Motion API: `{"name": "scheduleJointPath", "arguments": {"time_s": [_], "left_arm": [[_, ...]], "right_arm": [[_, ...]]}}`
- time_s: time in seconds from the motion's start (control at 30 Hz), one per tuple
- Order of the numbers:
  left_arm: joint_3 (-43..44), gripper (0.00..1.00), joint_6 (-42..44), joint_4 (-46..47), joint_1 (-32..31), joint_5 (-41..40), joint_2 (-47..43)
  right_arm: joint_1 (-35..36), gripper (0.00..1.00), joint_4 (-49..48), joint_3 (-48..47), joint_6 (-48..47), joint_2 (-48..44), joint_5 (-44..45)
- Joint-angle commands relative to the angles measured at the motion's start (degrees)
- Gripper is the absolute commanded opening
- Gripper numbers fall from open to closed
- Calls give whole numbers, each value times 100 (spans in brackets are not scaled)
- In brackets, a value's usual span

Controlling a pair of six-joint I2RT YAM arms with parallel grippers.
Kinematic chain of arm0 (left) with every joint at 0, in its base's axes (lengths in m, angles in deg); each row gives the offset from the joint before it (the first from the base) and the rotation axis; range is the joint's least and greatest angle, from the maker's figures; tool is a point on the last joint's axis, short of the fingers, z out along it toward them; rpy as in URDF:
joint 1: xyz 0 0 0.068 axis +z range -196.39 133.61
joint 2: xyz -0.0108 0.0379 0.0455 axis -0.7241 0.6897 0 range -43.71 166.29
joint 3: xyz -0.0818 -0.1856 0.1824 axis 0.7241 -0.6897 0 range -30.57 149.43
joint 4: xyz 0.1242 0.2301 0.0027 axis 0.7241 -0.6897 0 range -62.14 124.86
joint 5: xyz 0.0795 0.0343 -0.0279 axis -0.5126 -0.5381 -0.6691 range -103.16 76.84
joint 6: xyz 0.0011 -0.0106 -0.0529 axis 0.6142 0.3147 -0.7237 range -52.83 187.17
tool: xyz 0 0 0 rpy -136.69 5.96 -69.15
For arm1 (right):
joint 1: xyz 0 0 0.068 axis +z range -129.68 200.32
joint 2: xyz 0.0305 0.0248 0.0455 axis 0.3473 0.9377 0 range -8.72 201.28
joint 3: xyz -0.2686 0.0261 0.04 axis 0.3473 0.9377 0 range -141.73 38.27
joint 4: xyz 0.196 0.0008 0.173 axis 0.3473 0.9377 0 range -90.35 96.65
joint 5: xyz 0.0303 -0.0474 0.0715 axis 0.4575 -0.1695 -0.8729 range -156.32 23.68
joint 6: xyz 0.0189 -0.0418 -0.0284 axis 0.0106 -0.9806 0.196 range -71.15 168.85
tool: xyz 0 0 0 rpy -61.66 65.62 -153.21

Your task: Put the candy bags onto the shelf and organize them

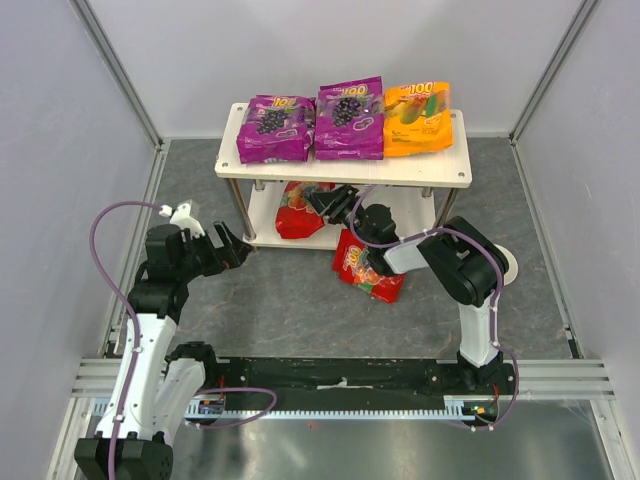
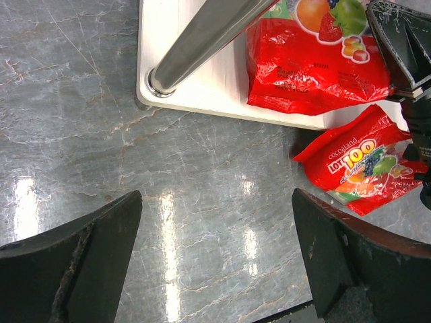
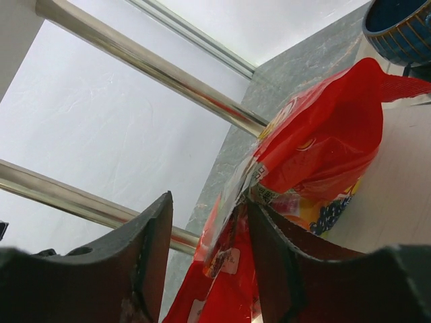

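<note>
The shelf (image 1: 340, 168) stands at 12 o'clock on the grey, marble-patterned bench (image 1: 290, 300). It has two pale wood-grain boards with rounded corners, joined by shiny round metal posts (image 2: 202, 37).

On the top board three glossy, flat bags lie side by side. One purple bag (image 1: 275, 128) is toward 9 o'clock, a second purple bag (image 1: 349, 118) is in the middle, touching it, and the orange bag (image 1: 417, 118) is toward 3 o'clock.

One red bag (image 1: 296, 218) lies on the lower board, and its plastic is crinkled. The other red bag (image 1: 366, 270) is on the bench at about 5 o'clock from it. It lies just at the front edge of the lower board, tilted.

The right end effector (image 1: 322, 200) reaches under the top board, beside the red bag on the lower board. It is released: its black fingers (image 3: 151, 256) are apart. The wrinkled edge of the bag sits in the gap against one finger, with bright space before the other.

The left end effector (image 1: 238, 245) hangs over the bare bench at 8 o'clock from the shelf. It is also released, with its jaws wide and nothing between them.
</note>
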Motion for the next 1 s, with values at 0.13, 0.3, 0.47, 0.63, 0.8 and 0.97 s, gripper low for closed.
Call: {"name": "scheduleJointPath", "arguments": {"time_s": [0.13, 0.3, 0.47, 0.63, 0.8, 0.97], "left_arm": [[74, 99, -112, 168, 25, 94, -59], [83, 99, -129, 176, 25, 94, -67], [83, 99, -129, 176, 25, 103, -76], [74, 99, -121, 176, 25, 94, -85], [74, 99, -129, 176, 25, 94, -85], [74, 99, -129, 185, 25, 112, -85]], "right_arm": [[-104, 60, -1671, 58, -96, -270, -15], [-201, 62, -1680, 401, -228, -516, 55], [-227, 63, -1601, 586, -307, -691, 55], [-236, 64, -1530, 744, -377, -832, 90], [-245, 64, -1364, 946, -570, -1157, 99], [-245, 65, -907, 1061, -808, -1561, -85]]}}
